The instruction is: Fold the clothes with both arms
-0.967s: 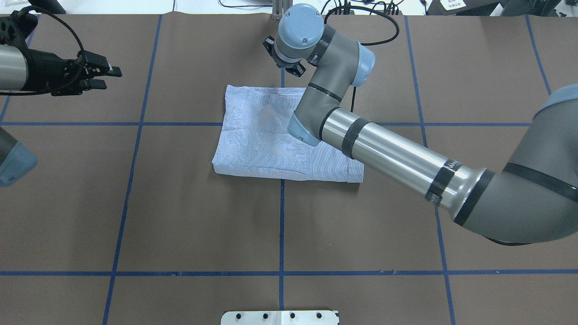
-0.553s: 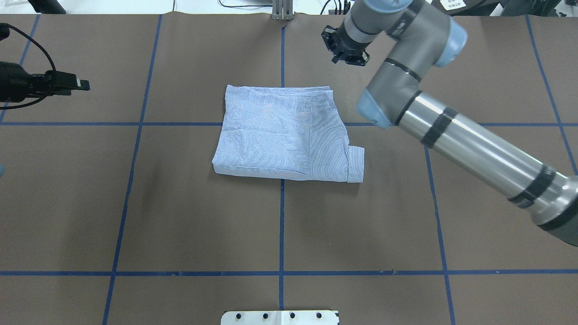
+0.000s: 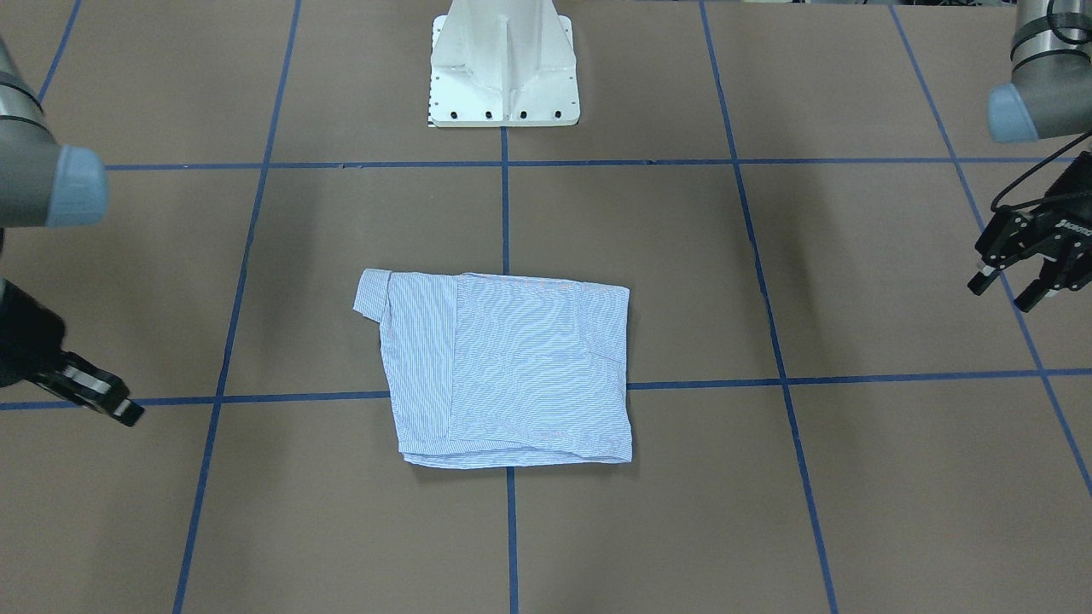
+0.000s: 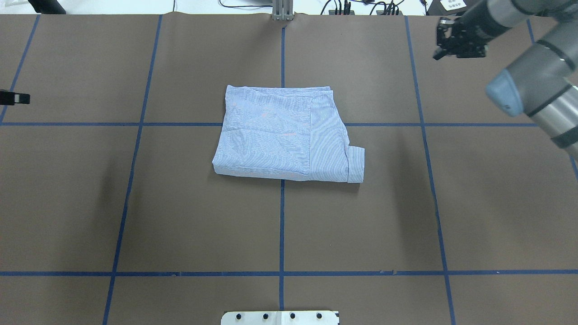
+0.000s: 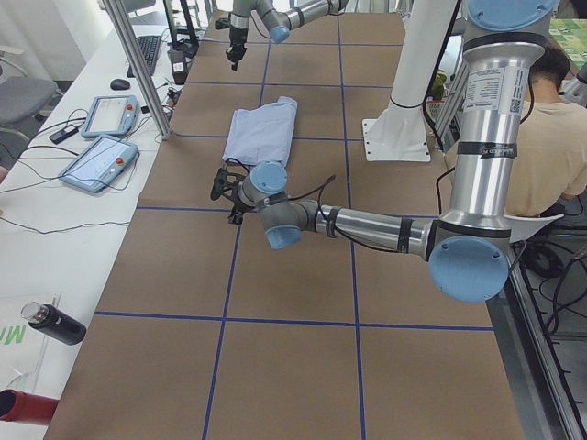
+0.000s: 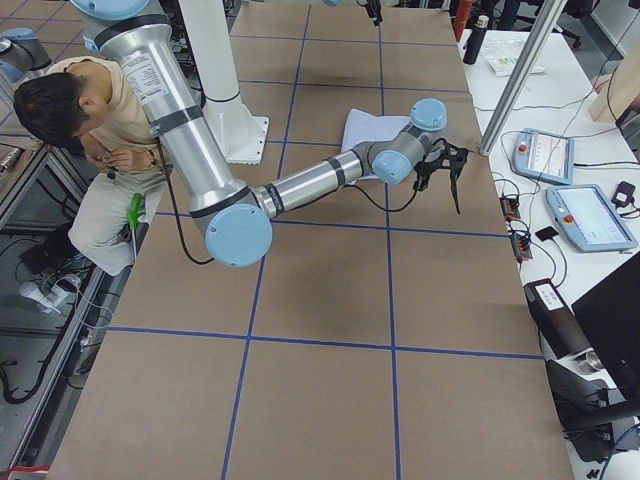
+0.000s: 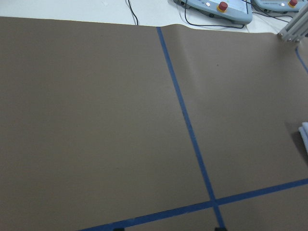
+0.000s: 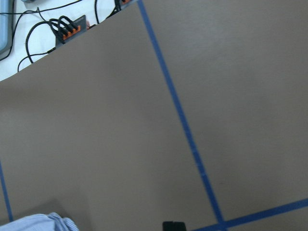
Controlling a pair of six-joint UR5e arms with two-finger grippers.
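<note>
The clothes, one blue-and-white striped shirt (image 4: 280, 135), lie folded into a flat rectangle at the middle of the table, a cuff sticking out at one corner (image 3: 373, 294). Neither arm touches the shirt. My right gripper (image 4: 458, 55) hangs closed and holds nothing above the far right of the table, well clear of the shirt (image 6: 362, 128). My left gripper (image 3: 1011, 290) is open and holds nothing near the table's left end; only a fingertip (image 4: 18, 98) of it shows in the overhead view. Each wrist view catches just a corner of the shirt (image 8: 43, 222) (image 7: 304, 137).
Blue tape lines (image 4: 282, 225) divide the brown table cover into squares. The white pedestal base (image 3: 503, 68) stands at the robot's side. Teach pendants (image 5: 96, 160) and a bottle (image 5: 55, 323) lie on the white bench beyond the far edge. A seated person (image 6: 80, 130) is behind the robot.
My right arm has swung away from above the shirt to the far right of the table. The left gripper has pulled back toward the left edge. The shirt has not moved.
</note>
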